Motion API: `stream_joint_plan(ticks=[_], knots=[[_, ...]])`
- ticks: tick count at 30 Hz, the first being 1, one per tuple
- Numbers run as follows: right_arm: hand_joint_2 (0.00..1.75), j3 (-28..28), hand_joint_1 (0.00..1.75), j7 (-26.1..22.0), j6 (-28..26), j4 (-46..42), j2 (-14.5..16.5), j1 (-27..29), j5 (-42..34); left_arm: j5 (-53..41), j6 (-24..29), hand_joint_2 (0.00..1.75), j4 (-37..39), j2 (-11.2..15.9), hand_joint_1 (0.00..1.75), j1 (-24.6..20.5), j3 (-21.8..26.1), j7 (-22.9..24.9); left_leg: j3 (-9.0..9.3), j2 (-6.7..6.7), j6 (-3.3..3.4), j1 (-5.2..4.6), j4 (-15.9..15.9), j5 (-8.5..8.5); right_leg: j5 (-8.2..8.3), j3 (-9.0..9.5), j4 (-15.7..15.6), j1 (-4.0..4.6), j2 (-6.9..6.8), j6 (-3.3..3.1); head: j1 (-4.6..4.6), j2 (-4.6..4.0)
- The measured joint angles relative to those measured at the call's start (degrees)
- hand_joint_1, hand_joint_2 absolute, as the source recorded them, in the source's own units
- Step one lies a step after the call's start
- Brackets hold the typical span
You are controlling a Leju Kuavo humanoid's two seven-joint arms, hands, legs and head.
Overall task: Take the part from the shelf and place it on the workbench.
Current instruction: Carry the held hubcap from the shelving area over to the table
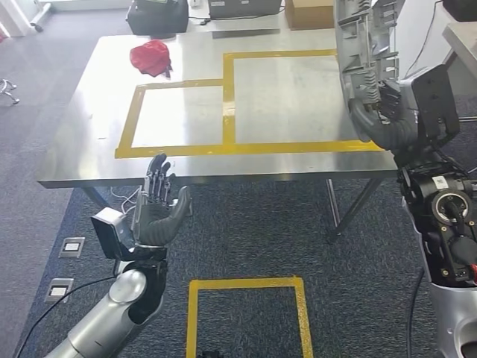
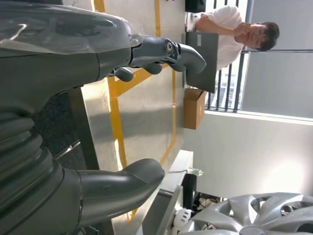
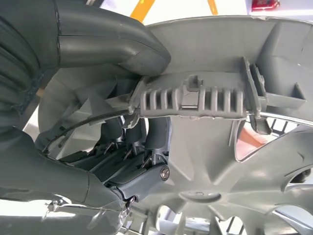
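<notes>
The part is a large grey plastic wheel cover (image 1: pixel 365 52), held upright above the right end of the steel workbench (image 1: pixel 185 119). My right hand (image 1: pixel 388 104) grips its lower rim. The right wrist view shows the thumb (image 3: pixel 110 44) pressed on the ribbed back of the wheel cover (image 3: pixel 221 147) and dark fingers (image 3: pixel 147 166) hooked through its spokes. My left hand (image 1: pixel 159 209) hangs open in front of the workbench's near edge, fingers up and apart, holding nothing. In the left wrist view its thumb (image 2: pixel 122 183) and fingers (image 2: pixel 166 51) are spread, and the wheel cover (image 2: pixel 258 215) is in a corner.
Yellow tape marks two rectangles (image 1: pixel 225 104) on the workbench. A red cloth (image 1: pixel 150 57) lies at its far left. A yellow square (image 1: pixel 247 313) is taped on the carpet. A cardboard box (image 1: pixel 309 11) and dark cases stand behind the bench. A person (image 2: pixel 239 34) sits beyond it.
</notes>
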Motion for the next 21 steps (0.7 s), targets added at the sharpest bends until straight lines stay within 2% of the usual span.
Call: stream_joint_plan(ticks=[1, 3, 4, 5, 6, 8, 10, 12, 13, 14, 15, 16, 18, 19, 20, 21], knots=[[1.75, 0.1, 1.75, 0.0, 0.0, 0.3, 0.0, 0.0, 0.1, 0.0, -0.1, 1.75, 0.2, 0.0, 0.0, 0.0, -0.1, -0.1, -0.19, 0.0, 0.18, -0.01, -1.3, 1.97, -0.36, 0.47, 0.0, 0.06, 0.05, 0.01, -0.26, 0.0], [1.75, 0.2, 1.75, 0.0, 0.0, 0.9, 0.0, -0.2, 0.2, 0.0, -0.3, 1.75, 0.4, 0.0, 0.0, -0.4, -0.2, -0.2, 2.53, 0.01, 0.87, -0.13, -9.5, 7.63, -1.25, 1.62, 0.0, 0.17, 0.12, 0.18, -0.73, 0.0], [1.75, 0.2, 1.75, -0.1, 0.0, 1.3, 0.0, -0.5, 0.3, 0.0, -0.4, 1.75, 0.5, 0.0, 0.0, -0.6, -0.3, -0.3, 4.25, 0.01, 1.18, -0.28, -13.6, 9.41, -1.68, 1.99, 0.0, 0.34, 0.17, 0.38, -0.87, 0.0], [1.75, 0.3, 1.75, -0.1, 0.1, 1.6, 0.0, -0.8, 0.3, -0.1, -0.4, 1.75, 0.7, -0.1, 0.0, -0.9, -0.3, -0.3, 5.52, 0.02, 1.39, -0.41, -16.5, 10.23, -2.03, 2.19, 0.0, 0.44, 0.2, 0.62, -0.91, -0.01], [1.75, 0.3, 1.75, -0.2, 0.1, 1.9, 0.0, -1.1, 0.4, -0.1, -0.4, 1.75, 0.8, -0.1, 0.0, -1.1, -0.3, -0.3, 6.17, 0.0, 1.53, -0.58, -17.7, 10.02, -2.29, 2.24, 0.0, 0.5, 0.22, 0.91, -0.83, -0.01], [1.75, 0.3, 1.75, -0.4, 0.1, 2.5, 0.0, -1.9, 0.5, -0.2, -0.4, 1.75, 1.0, -0.2, 0.0, -1.4, -0.4, -0.4, 6.64, -0.06, 1.82, -0.58, -18.3, 9.34, -2.72, 2.37, -0.2, 0.4, 0.2, 1.53, -0.74, -0.01], [1.75, 0.4, 1.75, -0.6, 0.3, 3.2, 0.0, -2.4, 0.9, -0.2, -0.5, 1.75, 1.1, -0.3, 0.0, -1.7, -0.6, -0.5, 7.42, -0.15, 2.34, -0.32, -18.8, 8.95, -3.9, 1.75, 1.5, 0.27, 0.0, 2.16, -0.53, 0.0], [1.75, 0.6, 1.75, -0.8, 0.5, 4.0, 0.0, -2.8, 1.1, -0.2, -0.6, 1.75, 1.3, -0.5, 0.0, -1.9, -0.7, -0.6, 8.25, -0.19, 2.71, -0.16, -19.0, 8.45, -6.51, -1.61, 8.2, 0.18, -0.15, 2.66, 0.18, 0.0], [1.75, 0.7, 1.75, -0.9, 0.5, 4.5, 0.0, -2.9, 1.2, -0.2, -0.7, 1.75, 1.4, -0.6, 0.0, -1.8, -0.7, -0.6, 8.56, -0.2, 2.83, -0.15, -19.0, 8.14, -7.87, -4.15, 12.6, 0.15, -0.15, 2.83, 0.54, 0.01], [1.75, 0.8, 1.75, -1.1, 0.5, 4.9, 0.0, -2.9, 1.2, -0.2, -0.8, 1.75, 1.6, -0.6, 0.0, -1.7, -0.7, -0.6, 8.91, -0.23, 2.84, -0.16, -19.0, 7.8, -8.51, -6.48, 16.1, 0.13, -0.15, 2.98, 0.8, 0.0], [1.75, 0.8, 1.75, -1.2, 0.5, 5.3, 0.0, -3.0, 1.2, -0.2, -0.8, 1.75, 1.7, -0.7, 0.0, -1.7, -0.8, -0.6, 9.37, -0.29, 2.82, -0.17, -18.9, 7.42, -8.0, -8.02, 17.7, 0.12, -0.15, 3.05, 1.0, 0.0], [1.75, 0.9, 1.75, -1.2, 0.5, 5.7, 0.0, -3.0, 1.3, -0.2, -0.9, 1.75, 1.9, -0.7, 0.0, -1.6, -0.9, -0.6, 9.96, -0.38, 2.75, -0.17, -18.9, 6.98, -6.21, -8.42, 16.9, 0.11, -0.16, 3.06, 1.26, 0.0], [1.75, 1.0, 1.75, -1.4, 0.5, 6.4, 0.0, -3.2, 1.3, -0.2, -1.0, 1.75, 2.1, -0.8, 0.0, -1.7, -1.0, -0.7, 11.29, -0.53, 2.51, -0.17, -18.8, 6.01, -0.35, -6.33, 9.5, 0.1, -0.18, 2.88, 1.81, -0.01], [1.75, 1.1, 1.75, -1.4, 0.4, 6.8, 0.0, -3.4, 1.3, -0.2, -1.0, 1.75, 2.2, -0.9, 0.0, -1.8, -1.1, -0.8, 11.77, -0.6, 2.33, -0.25, -18.8, 5.6, 1.77, -4.81, 5.7, 0.23, -0.17, 2.75, 1.98, -0.01], [1.75, 1.1, 1.75, -1.6, 0.4, 7.2, 0.0, -3.7, 1.3, -0.2, -1.0, 1.75, 2.3, -1.0, 0.0, -2.0, -1.1, -0.9, 11.98, -0.66, 2.13, -0.32, -18.8, 5.32, 2.74, -3.45, 2.8, 0.37, -0.16, 2.55, 2.14, -0.01], [1.75, 1.2, 1.75, -1.8, 0.4, 7.5, 0.0, -4.1, 1.4, -0.2, -1.0, 1.75, 2.4, -1.1, 0.0, -2.1, -1.1, -0.9, 11.93, -0.71, 1.91, -0.4, -18.7, 5.15, 2.69, -2.62, 1.2, 0.52, -0.13, 2.29, 2.21, 0.0]])
